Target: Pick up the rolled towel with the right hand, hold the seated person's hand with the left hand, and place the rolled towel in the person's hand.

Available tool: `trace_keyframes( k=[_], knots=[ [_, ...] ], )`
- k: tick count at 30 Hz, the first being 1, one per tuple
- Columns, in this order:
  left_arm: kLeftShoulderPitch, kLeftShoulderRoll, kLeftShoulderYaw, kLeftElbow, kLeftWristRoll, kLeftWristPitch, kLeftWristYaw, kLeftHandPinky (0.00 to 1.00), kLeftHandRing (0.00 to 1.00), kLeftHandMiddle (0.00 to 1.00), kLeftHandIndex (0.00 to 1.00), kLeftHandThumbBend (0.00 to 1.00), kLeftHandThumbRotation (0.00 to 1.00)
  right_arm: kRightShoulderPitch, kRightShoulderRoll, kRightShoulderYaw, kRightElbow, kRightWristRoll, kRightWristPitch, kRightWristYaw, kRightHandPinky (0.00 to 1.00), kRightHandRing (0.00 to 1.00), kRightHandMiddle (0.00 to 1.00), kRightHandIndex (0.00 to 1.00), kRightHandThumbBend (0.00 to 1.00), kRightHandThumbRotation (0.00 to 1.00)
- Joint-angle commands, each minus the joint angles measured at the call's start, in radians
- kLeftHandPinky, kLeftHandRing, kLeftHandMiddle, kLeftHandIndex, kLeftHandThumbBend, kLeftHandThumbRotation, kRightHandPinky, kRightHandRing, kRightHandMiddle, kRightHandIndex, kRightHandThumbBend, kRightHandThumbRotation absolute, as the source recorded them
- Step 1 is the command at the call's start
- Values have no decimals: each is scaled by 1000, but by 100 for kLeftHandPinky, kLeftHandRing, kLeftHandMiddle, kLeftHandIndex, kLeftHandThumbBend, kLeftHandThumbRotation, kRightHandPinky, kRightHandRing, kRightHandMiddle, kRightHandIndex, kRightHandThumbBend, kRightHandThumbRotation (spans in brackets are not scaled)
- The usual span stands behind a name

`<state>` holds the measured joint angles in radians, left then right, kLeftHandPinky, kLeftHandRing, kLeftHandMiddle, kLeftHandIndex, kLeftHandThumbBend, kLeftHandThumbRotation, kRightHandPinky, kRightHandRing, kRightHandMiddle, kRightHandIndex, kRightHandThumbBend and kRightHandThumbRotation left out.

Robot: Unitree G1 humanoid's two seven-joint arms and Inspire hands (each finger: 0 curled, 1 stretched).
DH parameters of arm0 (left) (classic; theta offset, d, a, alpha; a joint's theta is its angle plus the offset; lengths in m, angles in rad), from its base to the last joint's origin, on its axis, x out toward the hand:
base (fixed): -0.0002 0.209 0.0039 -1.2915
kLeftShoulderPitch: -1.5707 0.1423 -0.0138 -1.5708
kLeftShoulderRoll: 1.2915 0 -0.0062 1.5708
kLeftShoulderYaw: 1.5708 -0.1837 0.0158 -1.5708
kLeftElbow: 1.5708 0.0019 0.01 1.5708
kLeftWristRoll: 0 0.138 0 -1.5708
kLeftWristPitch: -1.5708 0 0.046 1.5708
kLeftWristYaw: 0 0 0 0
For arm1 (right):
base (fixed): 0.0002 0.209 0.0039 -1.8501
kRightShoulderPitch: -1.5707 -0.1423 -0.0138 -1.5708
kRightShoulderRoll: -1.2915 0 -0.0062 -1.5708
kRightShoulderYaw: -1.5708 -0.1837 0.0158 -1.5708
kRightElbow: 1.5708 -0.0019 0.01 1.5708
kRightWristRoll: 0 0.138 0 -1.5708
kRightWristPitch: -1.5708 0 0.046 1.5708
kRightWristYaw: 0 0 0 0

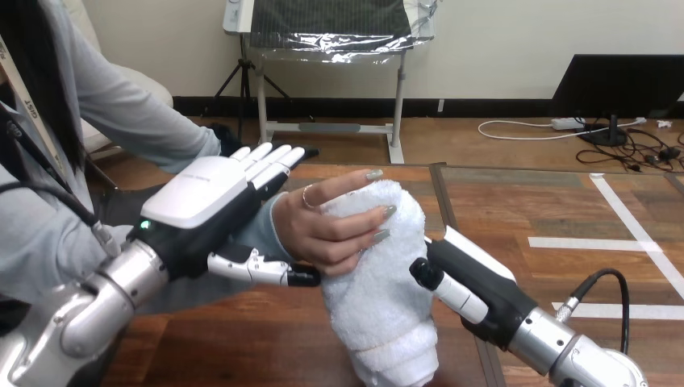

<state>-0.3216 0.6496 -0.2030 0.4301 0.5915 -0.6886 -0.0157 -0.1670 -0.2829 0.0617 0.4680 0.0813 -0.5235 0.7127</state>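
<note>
Towel [379,282] upright at centre, clamped in the right hand [476,290]; the person's hand [339,234] curls on its top. Left hand [202,210] lies straight-fingered over the wrist [271,234]. Advised: steady the wrist, release only once that grip is firm.

— What does the rolled towel [379,274] hide?
— The far part of the right hand [476,282]; its grip cannot be told. The towel's foot is cut off by the bottom edge.
— And the person's hand [323,230]?
— Its wrist lies behind the left hand [202,210] — palm unseen against the towel.
</note>
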Motion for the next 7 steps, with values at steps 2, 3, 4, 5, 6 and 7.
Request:
trace_keyframes(
  k=[2,3,4,5,6,7],
  knots=[
    [12,0,47,-87,-23,-3,39,100,100,100,100,100,87,-73,-5,-3,23,11,-39,5,97,100,100,100,100,100],
    [19,0,49,-96,-22,-1,43,100,100,100,100,100,87,-72,-5,-4,25,12,-41,4,97,100,100,100,100,100],
    [23,0,51,-100,-21,-1,45,100,100,100,100,100,87,-74,-4,-4,29,12,-42,3,97,100,100,100,100,100],
    [33,0,55,-110,-20,-5,52,100,100,100,100,100,88,-73,-4,-5,32,11,-45,1,97,100,100,100,100,100],
    [40,-1,57,-117,-20,-7,57,100,100,100,100,100,88,-73,-4,-6,35,11,-48,-1,98,100,100,100,100,100],
    [43,-1,59,-120,-19,-9,60,100,100,100,100,100,88,-75,-3,-6,38,10,-50,-2,98,100,100,100,100,100]
  ],
)
